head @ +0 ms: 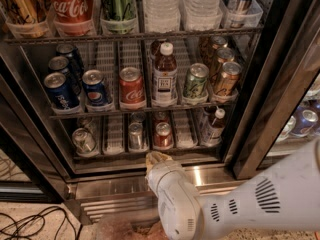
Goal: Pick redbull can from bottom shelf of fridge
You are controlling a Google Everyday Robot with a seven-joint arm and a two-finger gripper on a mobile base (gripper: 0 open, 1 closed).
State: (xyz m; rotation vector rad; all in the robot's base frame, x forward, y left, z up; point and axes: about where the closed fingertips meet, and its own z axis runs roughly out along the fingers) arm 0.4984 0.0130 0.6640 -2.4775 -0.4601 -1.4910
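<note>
The fridge (260, 109) stands open in front of me. On its bottom shelf (112, 155) a slim silver redbull can (135, 135) stands in a middle lane. A red-labelled can (163, 134) is just right of it and a wider silver can (83, 140) is to the left. My gripper (157, 159) is at the end of the white arm (180, 204). It sits just below the shelf's front rail, in front of the redbull and red-labelled cans and apart from both.
A small bottle (214, 126) stands at the right end of the bottom shelf. The rack above holds Pepsi cans (95, 88), a Coca-Cola can (132, 86), a bottle (165, 74) and more cans. The steel base grille (115, 194) is below and the black door frame at right.
</note>
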